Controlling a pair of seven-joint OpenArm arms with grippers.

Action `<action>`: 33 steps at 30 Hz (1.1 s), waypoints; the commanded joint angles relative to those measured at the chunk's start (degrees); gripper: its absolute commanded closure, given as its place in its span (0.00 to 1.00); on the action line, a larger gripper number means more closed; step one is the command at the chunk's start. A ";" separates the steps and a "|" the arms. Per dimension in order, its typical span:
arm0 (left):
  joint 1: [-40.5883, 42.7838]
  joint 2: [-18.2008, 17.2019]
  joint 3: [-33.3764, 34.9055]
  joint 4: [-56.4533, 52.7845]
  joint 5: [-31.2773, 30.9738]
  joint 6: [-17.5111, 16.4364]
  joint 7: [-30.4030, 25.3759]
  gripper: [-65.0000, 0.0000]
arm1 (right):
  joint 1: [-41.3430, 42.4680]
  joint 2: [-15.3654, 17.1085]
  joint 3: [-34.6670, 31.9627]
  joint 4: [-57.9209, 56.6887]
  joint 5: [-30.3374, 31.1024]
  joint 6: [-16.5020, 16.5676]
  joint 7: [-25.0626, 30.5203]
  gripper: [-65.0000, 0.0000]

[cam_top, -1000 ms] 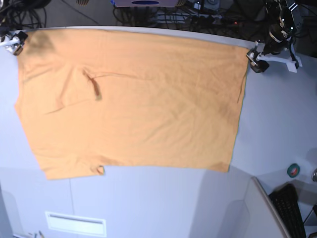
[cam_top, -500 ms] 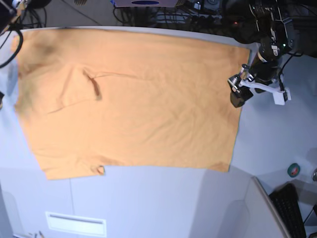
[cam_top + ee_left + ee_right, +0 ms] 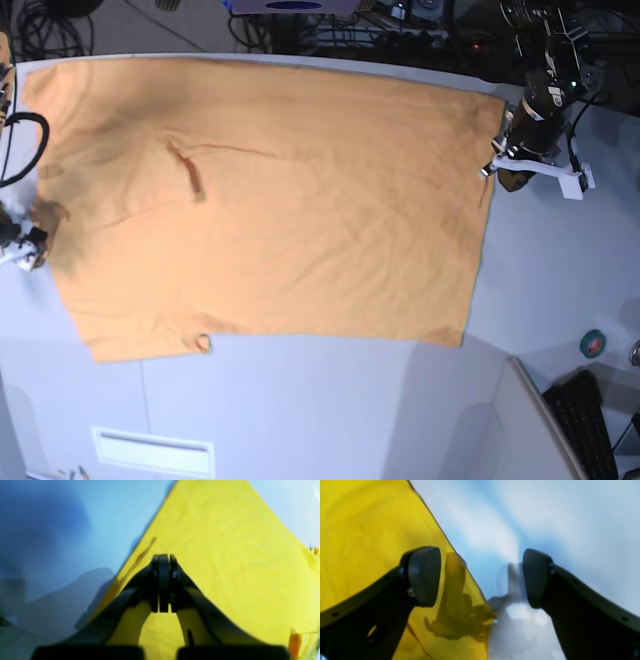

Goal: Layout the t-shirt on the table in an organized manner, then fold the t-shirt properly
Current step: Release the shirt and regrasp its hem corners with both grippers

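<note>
Looking along my left wrist camera, I see the left end effector with its fingertips pressed together, nothing visibly pinched between them, poised over the side edge of the t-shirt. On my right wrist camera the right end effector stands wide, one fingertip over the cloth edge and the other over bare bench; whether it touches the fabric I cannot tell.

From the base view, working from the bottom of the frame upward: a vent-like slot sits lower left, a keyboard lower right, and a small roll of tape just above it, all well apart from the shirt. The t-shirt lies spread flat across the middle and upper part of the bench, filling most of its width, with only a short crease in the upper left area and a small curled-up bit of cloth at the lower edge.

I judge the layout step nearly done: the cloth is open and largely smooth. All the folding is left. Cables crowd the top of the frame beyond the bench's far edge. Nothing lies on the cloth to block a fold.
</note>
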 commanded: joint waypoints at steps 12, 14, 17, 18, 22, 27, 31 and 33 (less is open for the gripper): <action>-0.63 -0.47 -0.18 1.01 -0.51 -0.47 -0.96 1.00 | -2.30 -1.79 -0.01 0.97 0.76 0.41 0.40 0.57; -0.63 -0.47 -0.27 1.01 -0.51 -0.47 -0.96 1.00 | -2.30 -1.88 -0.01 0.97 0.76 0.41 0.49 0.89; -0.63 -0.56 -0.53 1.01 -0.42 -0.47 -0.96 1.00 | -2.22 -1.88 0.17 1.59 1.02 0.15 0.49 1.00; -0.63 -0.56 -0.53 1.01 -0.34 -0.47 -0.96 1.00 | -2.57 -1.88 0.17 2.73 1.02 0.06 0.49 1.00; -0.54 -0.64 -0.53 0.93 -0.25 -0.47 -0.96 1.00 | -5.82 -3.20 0.17 10.91 1.11 0.06 0.14 1.00; -0.63 -0.73 -0.53 -1.18 -0.25 -0.47 -1.05 1.00 | -13.21 -4.78 0.60 25.50 1.11 -1.17 -1.89 1.00; -0.63 -0.82 -0.53 -2.68 -0.25 -0.47 -1.23 1.00 | -18.13 -7.51 7.64 37.55 1.02 -2.49 -7.86 1.00; -0.63 -0.82 -0.53 -2.94 -0.25 -0.47 -1.23 1.00 | -19.97 -8.74 9.84 42.64 1.02 -2.49 -10.85 1.00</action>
